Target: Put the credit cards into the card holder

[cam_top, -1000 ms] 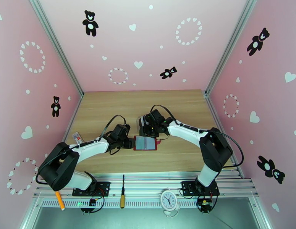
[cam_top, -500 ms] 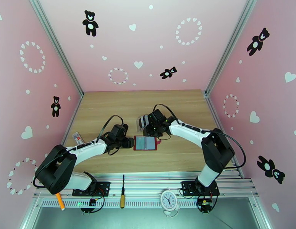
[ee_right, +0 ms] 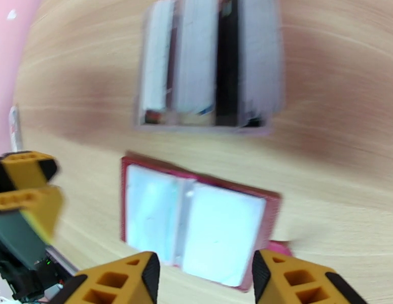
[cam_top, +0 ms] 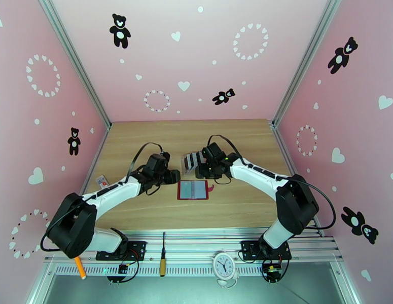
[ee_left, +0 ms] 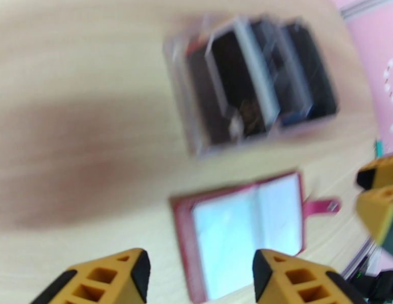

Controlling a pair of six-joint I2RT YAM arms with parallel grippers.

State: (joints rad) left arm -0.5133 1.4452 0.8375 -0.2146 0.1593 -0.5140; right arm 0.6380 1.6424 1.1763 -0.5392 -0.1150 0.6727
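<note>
Your claws are both spread and empty: left gripper [ee_left: 201, 272] at 10 o'clock of the open dark-red leather-look wallet [cam_top: 192, 190], right gripper [ee_right: 204, 272] at 1. Thin black and white plastic cards [ee_right: 227, 62] stand in the clear slotted rack [ee_right: 206, 128] at 12. Pinch one card's top edge and lift straight. Both arms reach forward, wrists tipped down.

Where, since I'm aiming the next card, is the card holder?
In the top view, the card holder lies open mid-table, just nearer than the clear rack.
</note>
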